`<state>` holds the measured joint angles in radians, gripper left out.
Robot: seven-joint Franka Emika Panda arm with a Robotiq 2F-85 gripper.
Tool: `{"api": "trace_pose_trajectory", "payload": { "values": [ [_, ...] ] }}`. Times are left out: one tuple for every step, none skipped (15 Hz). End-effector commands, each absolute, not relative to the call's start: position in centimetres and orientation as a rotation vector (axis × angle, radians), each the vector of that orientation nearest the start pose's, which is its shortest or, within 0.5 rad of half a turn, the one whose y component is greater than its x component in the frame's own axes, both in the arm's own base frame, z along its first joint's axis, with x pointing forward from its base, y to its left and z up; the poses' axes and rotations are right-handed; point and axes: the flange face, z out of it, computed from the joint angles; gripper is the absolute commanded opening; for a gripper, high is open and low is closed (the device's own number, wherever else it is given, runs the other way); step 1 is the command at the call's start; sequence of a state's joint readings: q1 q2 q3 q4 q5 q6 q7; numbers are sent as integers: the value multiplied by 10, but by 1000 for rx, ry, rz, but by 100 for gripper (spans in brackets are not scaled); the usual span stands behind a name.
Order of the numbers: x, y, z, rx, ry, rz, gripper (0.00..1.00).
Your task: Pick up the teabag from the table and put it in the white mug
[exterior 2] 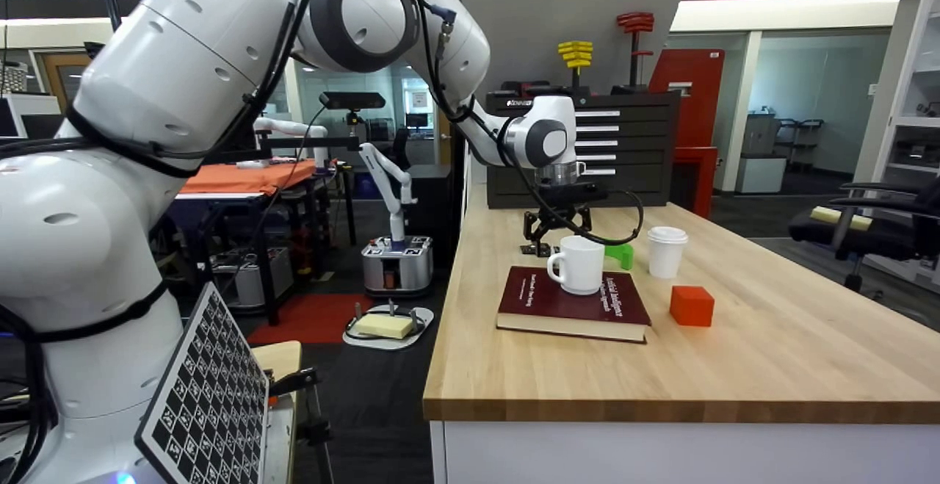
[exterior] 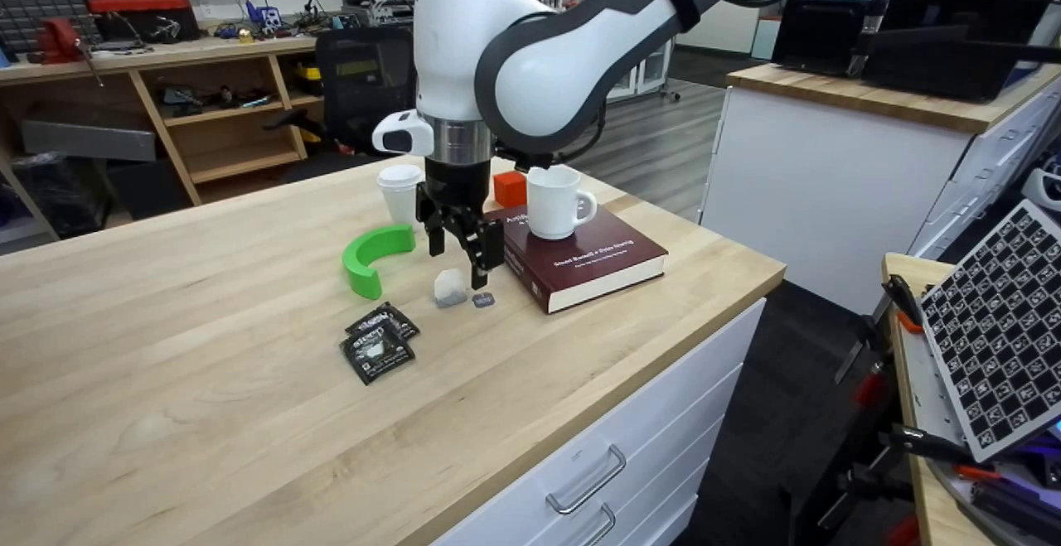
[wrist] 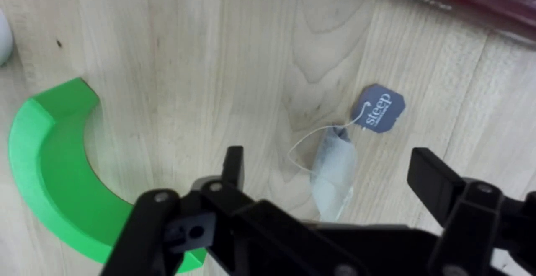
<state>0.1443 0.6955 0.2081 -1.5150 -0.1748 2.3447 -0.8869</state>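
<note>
The tool (wrist: 328, 167) is spread wide and empty above the teabag (exterior: 450, 289), which lies on the table (exterior: 207, 364) near the book (exterior: 603, 254). This spacing presumably allows straddling before closure. The white mug (exterior: 552, 205) stands upright on the book, likely for loading from above.

Downward wrist view, near table (wrist: 188, 79)

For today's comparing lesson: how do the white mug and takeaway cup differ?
The white mug has a handle; the takeaway cup shows none. The mug stands on the book, the cup on the table. The cup wears a lid; the mug doesn't. Both are white and upright.
</note>
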Motion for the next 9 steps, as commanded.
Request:
{"api": "trace_pose_trajectory", "payload": {
  "values": [
    [699,226,282,-2530,-1969,-292,100],
    [699,226,283,-2529,-1965,-288,100],
    [698,225,283,-2523,-1968,-270,100],
    [696,224,282,-2513,-1968,-246,100],
    [694,223,281,-2495,-1979,-228,100],
    [693,224,280,-2475,-1979,-218,100],
    [691,227,280,-2448,-1975,-212,100],
    [691,232,278,-2435,-1984,-222,100],
    [690,236,276,-2429,-1987,-229,100]
  ]
}}
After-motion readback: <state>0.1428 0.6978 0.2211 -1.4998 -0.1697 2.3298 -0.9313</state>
